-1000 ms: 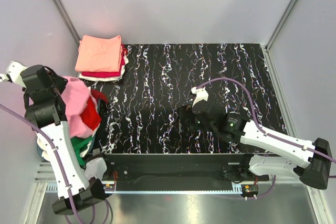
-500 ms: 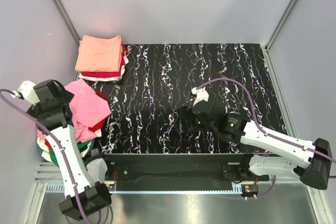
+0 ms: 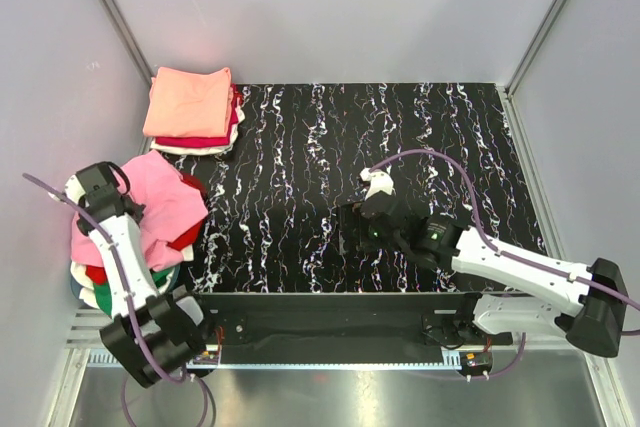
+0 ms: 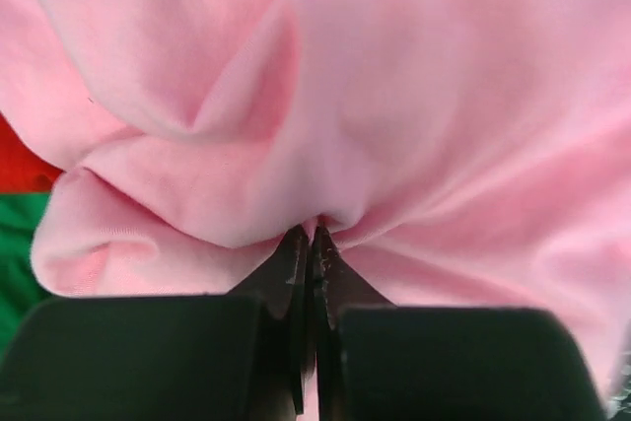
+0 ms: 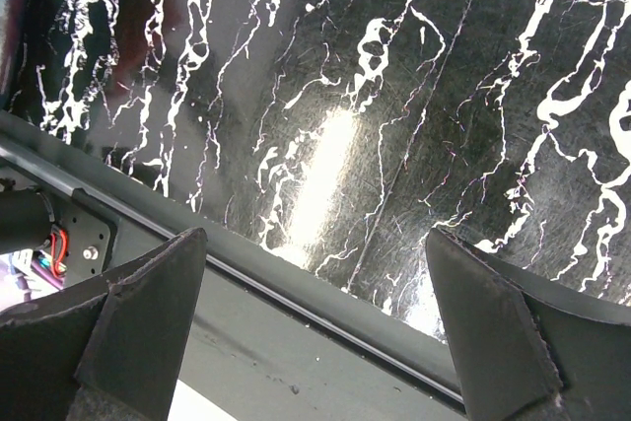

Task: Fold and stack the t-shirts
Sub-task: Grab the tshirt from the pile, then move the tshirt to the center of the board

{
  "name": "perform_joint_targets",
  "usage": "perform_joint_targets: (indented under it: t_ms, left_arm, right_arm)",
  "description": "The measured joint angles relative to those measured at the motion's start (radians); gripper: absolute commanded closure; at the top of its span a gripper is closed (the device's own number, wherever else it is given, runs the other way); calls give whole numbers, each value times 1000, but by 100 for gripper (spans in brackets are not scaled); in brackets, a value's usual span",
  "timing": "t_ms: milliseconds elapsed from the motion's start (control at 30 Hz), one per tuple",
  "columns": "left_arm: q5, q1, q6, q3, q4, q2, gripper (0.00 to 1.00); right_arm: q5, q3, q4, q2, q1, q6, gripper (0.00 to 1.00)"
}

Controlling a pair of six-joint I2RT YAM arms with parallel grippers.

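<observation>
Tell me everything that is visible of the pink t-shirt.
The pink t-shirt is soft, plain cloth, unfolded and crumpled into loose folds. It lies on top of a red shirt and a green shirt, by the left edge of the table. The left gripper is shut on one fold of it.

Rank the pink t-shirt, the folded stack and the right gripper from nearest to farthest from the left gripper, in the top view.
1. pink t-shirt, pinched in the left gripper, left edge.
2. folded stack, far-left corner.
3. right gripper, mid-table, right.
</observation>
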Motion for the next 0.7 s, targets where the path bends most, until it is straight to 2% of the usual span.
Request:
perform_joint_targets:
  t_ms: [233, 400, 533, 667, 700]
  left_arm:
    - [-1, -37, -29, 262, -40, -154, 100]
    - [25, -177, -89, 428, -23, -216, 100]
    - [54, -460, -103, 491, 14, -154, 100]
    - [89, -824, -24, 642, 4, 93, 99]
    - [116, -922, 4, 684, 12, 174, 94]
  right_arm:
    - [-10, 0, 7, 34, 0, 7, 0]
    - [29, 0, -6, 21, 0, 13, 0]
    - [174, 8, -74, -67, 0, 33, 0]
    - [379, 83, -169, -210, -12, 48, 0]
    - [422, 101, -180, -245, -16, 49, 0]
